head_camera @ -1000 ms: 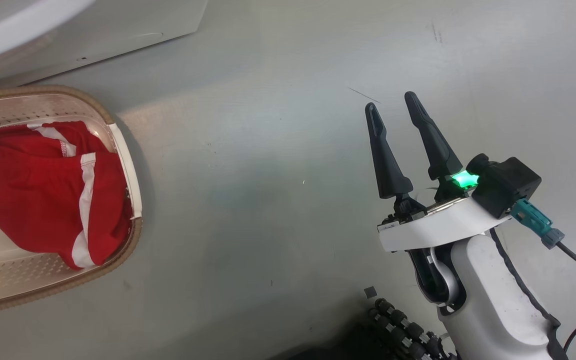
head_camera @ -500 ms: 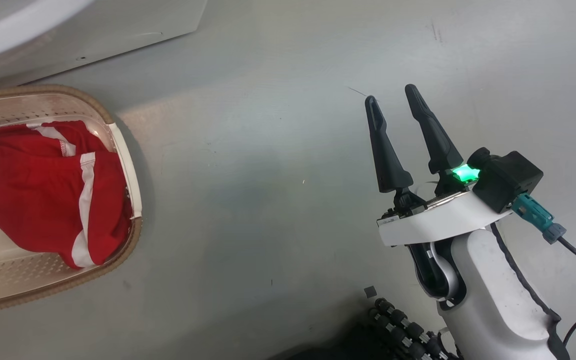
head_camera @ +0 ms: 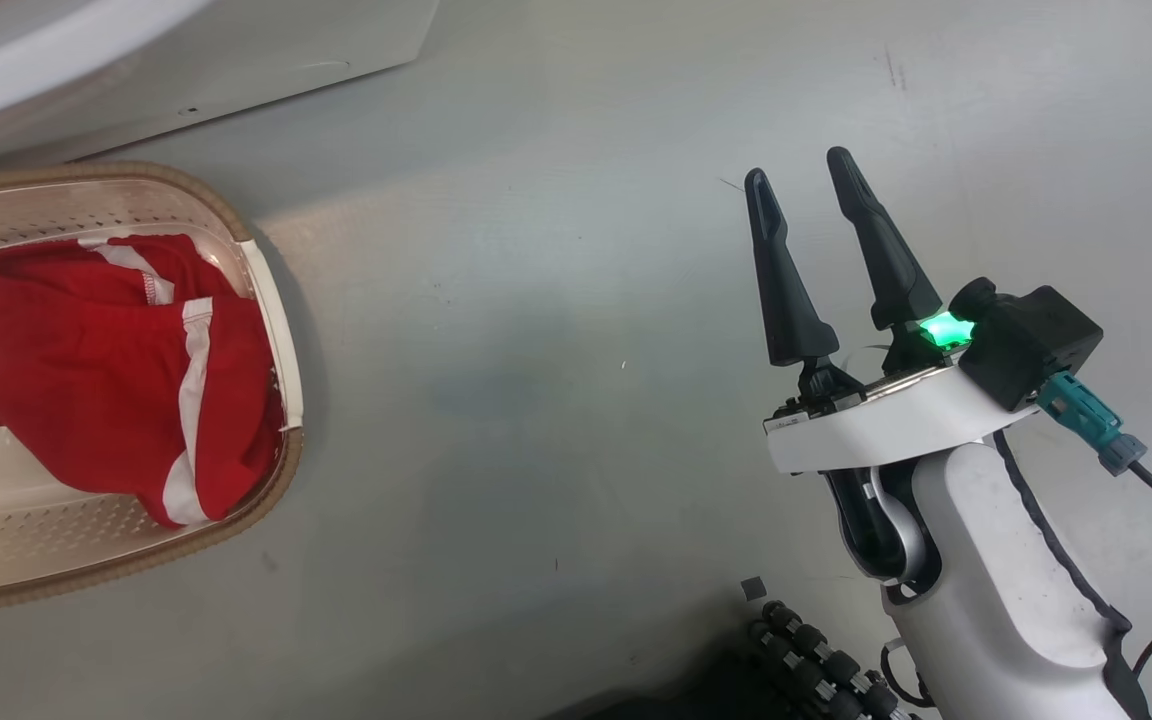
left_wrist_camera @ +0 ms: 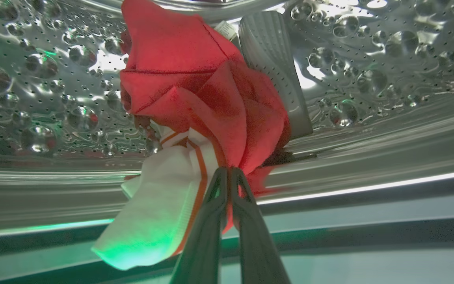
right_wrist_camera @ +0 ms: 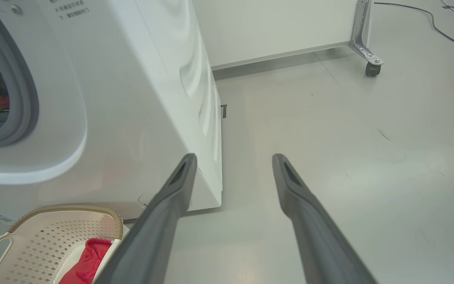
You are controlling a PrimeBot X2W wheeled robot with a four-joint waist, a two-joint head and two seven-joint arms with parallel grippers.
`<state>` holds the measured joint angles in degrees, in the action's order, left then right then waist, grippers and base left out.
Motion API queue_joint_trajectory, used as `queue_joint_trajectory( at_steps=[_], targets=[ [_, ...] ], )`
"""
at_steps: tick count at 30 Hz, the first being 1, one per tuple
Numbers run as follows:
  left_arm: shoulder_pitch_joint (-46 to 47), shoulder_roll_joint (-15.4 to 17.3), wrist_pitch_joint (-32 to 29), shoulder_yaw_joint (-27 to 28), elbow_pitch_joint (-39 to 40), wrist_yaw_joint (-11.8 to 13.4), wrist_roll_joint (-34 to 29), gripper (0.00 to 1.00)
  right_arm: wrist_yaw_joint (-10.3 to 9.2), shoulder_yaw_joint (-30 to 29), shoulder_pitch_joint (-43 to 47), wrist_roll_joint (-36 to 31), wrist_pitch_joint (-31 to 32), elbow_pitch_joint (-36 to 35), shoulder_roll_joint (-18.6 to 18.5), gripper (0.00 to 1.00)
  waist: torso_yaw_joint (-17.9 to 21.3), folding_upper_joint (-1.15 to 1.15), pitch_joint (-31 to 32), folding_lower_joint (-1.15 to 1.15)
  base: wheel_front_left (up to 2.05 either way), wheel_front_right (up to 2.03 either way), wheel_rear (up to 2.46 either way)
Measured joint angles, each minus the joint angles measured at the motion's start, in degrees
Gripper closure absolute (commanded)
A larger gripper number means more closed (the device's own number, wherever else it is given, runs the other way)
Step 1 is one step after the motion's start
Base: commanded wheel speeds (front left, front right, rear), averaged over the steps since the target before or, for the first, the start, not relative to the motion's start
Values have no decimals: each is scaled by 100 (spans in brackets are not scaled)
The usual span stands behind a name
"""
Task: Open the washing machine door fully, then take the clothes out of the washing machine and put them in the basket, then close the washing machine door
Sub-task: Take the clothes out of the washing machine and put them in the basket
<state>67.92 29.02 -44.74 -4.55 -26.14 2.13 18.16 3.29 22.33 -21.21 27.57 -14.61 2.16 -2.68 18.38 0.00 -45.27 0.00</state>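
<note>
Inside the steel drum of the washing machine [left_wrist_camera: 369, 79], my left gripper [left_wrist_camera: 229, 173] is shut on a red garment with white trim [left_wrist_camera: 203, 98], pinching its lower folds. Another red garment [head_camera: 116, 370] lies in the cream basket [head_camera: 266, 300] at the left of the head view; the same basket [right_wrist_camera: 53, 232] shows low in the right wrist view. My right gripper [head_camera: 801, 170] hangs open over bare floor, well right of the basket. The washing machine [right_wrist_camera: 132, 98] stands white beside it, its grey-ringed drum mouth [right_wrist_camera: 10, 98] at the left. The door is out of view.
The washer's base corner [head_camera: 236, 60] sits behind the basket. A wheeled metal leg [right_wrist_camera: 369, 55] and a cable lie on the grey floor at the far right. A black ribbed hose [head_camera: 816, 660] lies near my right arm's base.
My left gripper has closed. The right gripper has shifted a little farther forward. The head camera has moved slightly, sliding the basket rightward in view.
</note>
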Motion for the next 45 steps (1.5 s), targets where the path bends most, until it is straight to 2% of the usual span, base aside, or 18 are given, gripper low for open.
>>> queue_joint_trajectory(
  at_steps=[7, 17, 34, 38, 45],
  targets=[
    [-1, -154, 459, 35, 171, -89, 108, 100, -42, -105, -63, -69, 0, 10, -2, 0, -125, 0, 66, 0, 0, 0, 0],
    [-326, -427, 1456, 276, 456, -100, 277, 100, -42, -232, -62, -320, 0, 110, -4, 0, -297, 0, 284, 0, 0, 0, 0],
    [-1848, -1207, 3403, 508, 1109, -125, 549, 100, -15, -493, 130, -780, -1, 337, -16, 0, -660, 0, 965, 0, 0, 0, 0],
    [-2202, -1359, 3706, 515, 1194, -125, 555, 100, 15, -526, 211, -864, -1, 389, -37, 0, -727, 0, 1129, 0, 0, 0, 0],
    [-3148, -1674, 4441, 542, 1441, -82, 556, 100, 16, -572, 495, -982, -2, 530, -96, 0, -902, 0, 1644, 0, 0, 0, 0]
  ],
)
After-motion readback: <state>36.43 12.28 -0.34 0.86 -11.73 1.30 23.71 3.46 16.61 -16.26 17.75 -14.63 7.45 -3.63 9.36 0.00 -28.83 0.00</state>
